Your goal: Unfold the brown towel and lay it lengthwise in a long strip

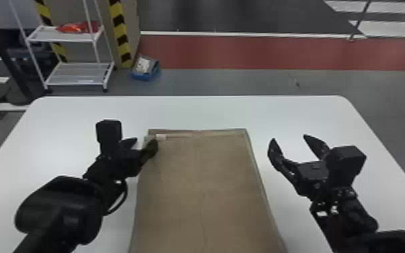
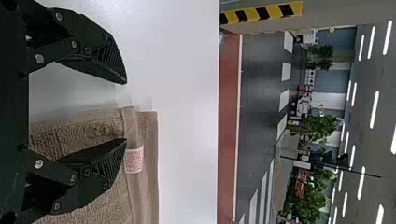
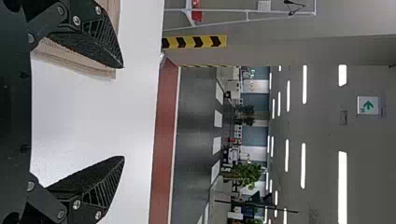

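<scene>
In the head view the brown towel (image 1: 201, 188) lies flat on the white table, its long sides running toward the robot and past the bottom edge. My left gripper (image 1: 143, 143) stands open at the towel's far left corner, one finger over the cloth. The left wrist view has the open left gripper (image 2: 125, 111) by the towel's edge (image 2: 150, 186) and a small printed label (image 2: 134, 160). To the right of the towel, my right gripper (image 1: 289, 143) is open over bare table. In the right wrist view nothing is between the right gripper's (image 3: 122, 112) fingers; part of the towel (image 3: 74, 61) shows beside one.
The white table (image 1: 262, 112) extends beyond the towel's far end and on both sides. Past its far edge, a white wire shelf (image 1: 77, 75) and a blue box (image 1: 145, 69) stand on the floor.
</scene>
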You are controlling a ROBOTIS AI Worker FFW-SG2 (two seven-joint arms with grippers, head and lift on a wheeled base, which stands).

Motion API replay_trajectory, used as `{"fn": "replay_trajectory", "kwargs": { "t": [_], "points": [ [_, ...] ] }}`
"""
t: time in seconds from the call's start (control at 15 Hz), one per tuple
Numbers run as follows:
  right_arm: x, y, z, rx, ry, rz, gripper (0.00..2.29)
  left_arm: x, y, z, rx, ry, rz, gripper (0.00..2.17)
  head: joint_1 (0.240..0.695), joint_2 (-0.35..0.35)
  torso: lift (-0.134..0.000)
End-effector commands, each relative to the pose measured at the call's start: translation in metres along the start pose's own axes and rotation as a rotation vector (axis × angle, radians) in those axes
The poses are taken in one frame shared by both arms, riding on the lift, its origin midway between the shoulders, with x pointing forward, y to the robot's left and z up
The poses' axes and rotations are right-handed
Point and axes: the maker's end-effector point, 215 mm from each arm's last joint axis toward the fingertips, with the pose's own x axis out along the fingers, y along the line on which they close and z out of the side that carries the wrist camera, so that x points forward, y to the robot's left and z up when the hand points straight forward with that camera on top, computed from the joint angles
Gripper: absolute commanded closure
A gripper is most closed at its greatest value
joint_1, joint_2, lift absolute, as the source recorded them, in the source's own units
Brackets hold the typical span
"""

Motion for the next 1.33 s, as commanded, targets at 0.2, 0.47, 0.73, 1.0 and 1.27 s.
{"fn": "replay_trajectory", "kwargs": {
  "t": [0.2,0.47,0.73,1.0,1.27],
  "points": [
    [-0.003,-0.006,-0.002,-0.001,0.002,-0.007,0.21,0.001,-0.007,0.004,0.011,-0.014,-0.010,0.54,0.695,-0.049,-0.123],
    [-0.005,-0.007,-0.003,0.007,0.001,-0.003,0.21,0.000,-0.009,0.003,0.023,-0.005,-0.006,0.73,0.695,-0.053,-0.123],
    [-0.007,-0.012,-0.002,0.010,-0.007,-0.010,0.21,-0.008,-0.019,0.017,0.021,-0.039,-0.007,1.33,0.695,-0.061,-0.123],
    [-0.008,-0.012,0.005,0.010,-0.027,-0.009,0.21,-0.036,-0.040,0.033,0.017,-0.060,-0.050,1.52,0.695,-0.074,-0.123],
    [-0.007,-0.006,0.020,0.019,-0.056,0.000,0.21,-0.114,-0.042,0.027,0.016,-0.031,-0.109,1.52,0.695,-0.084,-0.123]
  ]
}}
